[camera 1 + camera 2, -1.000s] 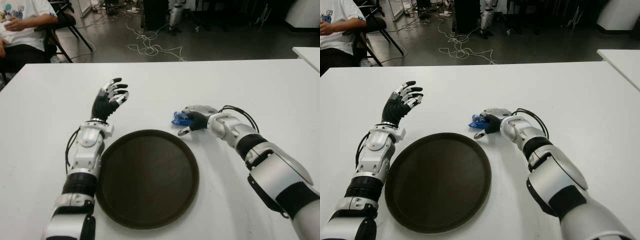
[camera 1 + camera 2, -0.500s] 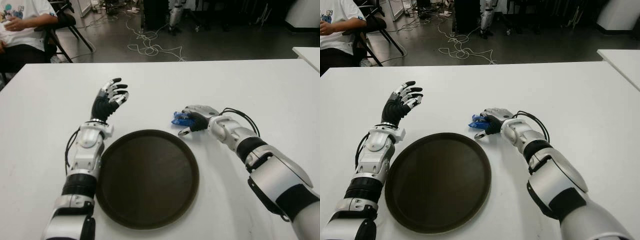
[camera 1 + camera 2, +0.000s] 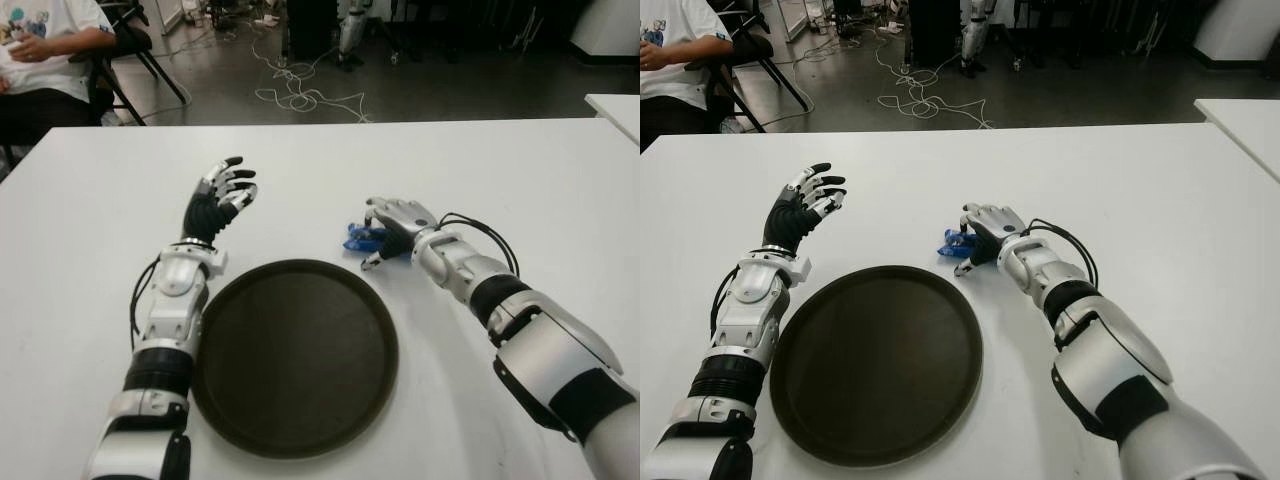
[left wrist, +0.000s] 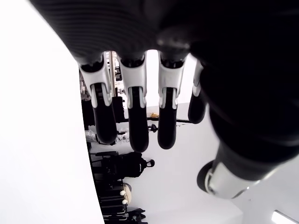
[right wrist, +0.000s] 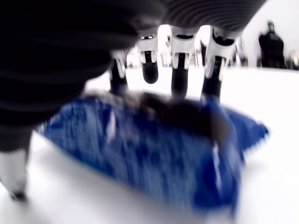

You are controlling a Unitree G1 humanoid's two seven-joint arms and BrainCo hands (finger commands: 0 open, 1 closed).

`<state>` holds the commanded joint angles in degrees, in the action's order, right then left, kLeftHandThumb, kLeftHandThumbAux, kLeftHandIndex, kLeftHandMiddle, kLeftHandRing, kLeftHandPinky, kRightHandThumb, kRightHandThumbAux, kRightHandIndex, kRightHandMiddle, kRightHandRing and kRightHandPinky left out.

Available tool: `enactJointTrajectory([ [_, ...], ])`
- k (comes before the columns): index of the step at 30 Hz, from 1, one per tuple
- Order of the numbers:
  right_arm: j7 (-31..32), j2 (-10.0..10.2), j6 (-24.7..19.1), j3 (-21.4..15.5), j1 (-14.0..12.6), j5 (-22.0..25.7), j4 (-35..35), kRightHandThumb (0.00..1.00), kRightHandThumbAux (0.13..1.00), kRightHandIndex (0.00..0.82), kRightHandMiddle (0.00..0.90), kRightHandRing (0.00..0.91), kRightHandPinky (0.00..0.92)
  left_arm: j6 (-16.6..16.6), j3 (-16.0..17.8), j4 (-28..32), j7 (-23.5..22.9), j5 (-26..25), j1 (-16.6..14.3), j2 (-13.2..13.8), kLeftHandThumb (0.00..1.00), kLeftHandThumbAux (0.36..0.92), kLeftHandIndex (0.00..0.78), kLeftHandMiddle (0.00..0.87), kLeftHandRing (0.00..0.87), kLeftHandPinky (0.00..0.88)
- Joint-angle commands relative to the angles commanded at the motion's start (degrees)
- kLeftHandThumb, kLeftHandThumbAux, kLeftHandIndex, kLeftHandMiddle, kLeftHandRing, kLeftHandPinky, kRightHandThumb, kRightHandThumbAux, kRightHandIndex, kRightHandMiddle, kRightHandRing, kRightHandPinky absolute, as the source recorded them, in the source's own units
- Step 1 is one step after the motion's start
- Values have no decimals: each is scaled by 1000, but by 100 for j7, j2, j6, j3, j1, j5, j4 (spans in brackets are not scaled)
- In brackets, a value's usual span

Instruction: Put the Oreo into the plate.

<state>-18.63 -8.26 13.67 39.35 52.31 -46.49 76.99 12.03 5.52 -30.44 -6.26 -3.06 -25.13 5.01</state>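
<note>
The Oreo is a small blue packet [image 3: 360, 238] lying on the white table [image 3: 480, 170], just beyond the far right rim of the dark brown round plate [image 3: 300, 400]. My right hand [image 3: 392, 222] is over the packet's right side, its fingers [image 5: 180, 81] stretched out above it and the thumb pointing down toward the table. In the right wrist view the packet [image 5: 154, 149] fills the space under the palm, with no finger closed around it. My left hand [image 3: 222, 190] is held up left of the plate, fingers spread and holding nothing.
A seated person [image 3: 45, 60] is at the far left behind the table, next to a chair. Cables [image 3: 300, 95] lie on the floor beyond the far edge. A second white table [image 3: 615, 105] shows at the right edge.
My right hand's fingers have lifted from a curl over the packet to a spread pose, and the hand has risen slightly. The packet and my left hand stay put.
</note>
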Motion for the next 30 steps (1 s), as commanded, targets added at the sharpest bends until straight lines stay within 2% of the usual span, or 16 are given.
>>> enactJointTrajectory([
  [7,-194,19,35,-26,-2,55,2,0,791,450,463,532,500,2,1,-13,5,-3,-4,-7,253,731,198,297,276,289],
  [15,-223,13,101,-31,9,62,-9,0,804,449,483,553,516,-34,-16,18,37,34,-1,-3,247,720,195,294,274,280],
  [24,-314,-45,209,6,46,22,-23,0,844,480,573,609,612,-31,-3,6,31,3,-9,-18,229,737,204,297,276,276],
  [30,-465,-135,265,17,109,16,-19,0,838,508,630,658,660,3,-3,-47,56,30,-29,-7,236,739,203,289,272,277],
])
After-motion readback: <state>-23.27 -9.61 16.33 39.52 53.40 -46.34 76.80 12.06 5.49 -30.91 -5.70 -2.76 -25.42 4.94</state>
